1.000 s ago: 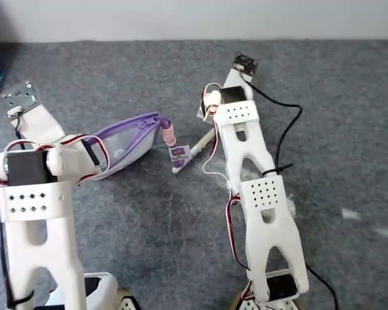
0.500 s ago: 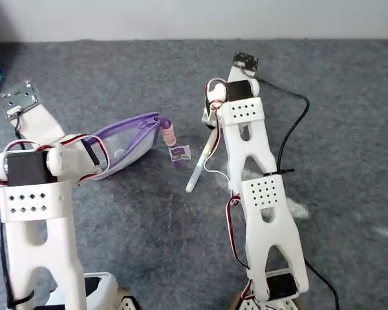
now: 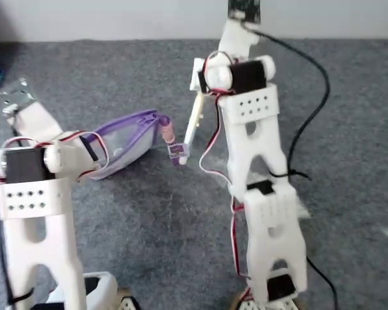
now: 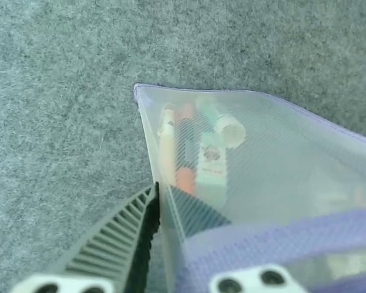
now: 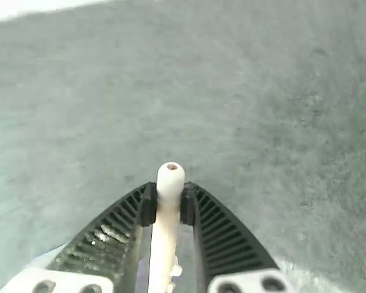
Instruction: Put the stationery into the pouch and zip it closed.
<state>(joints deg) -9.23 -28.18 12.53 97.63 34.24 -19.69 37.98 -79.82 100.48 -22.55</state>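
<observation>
Grey carpet [image 3: 149, 213] | R jaws clamp white pen [image 5: 169, 183] | L jaws pinch pouch [image 4: 274, 165]

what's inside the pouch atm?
Through the clear wall of the pouch: at least an orange pen, a white-capped pen and a small labelled piece. The purple zip band covers whatever lies nearer the opening.

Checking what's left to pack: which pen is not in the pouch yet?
The white pen clamped in the right gripper; the orange pen already lies with the rest inside the clear pouch.
</observation>
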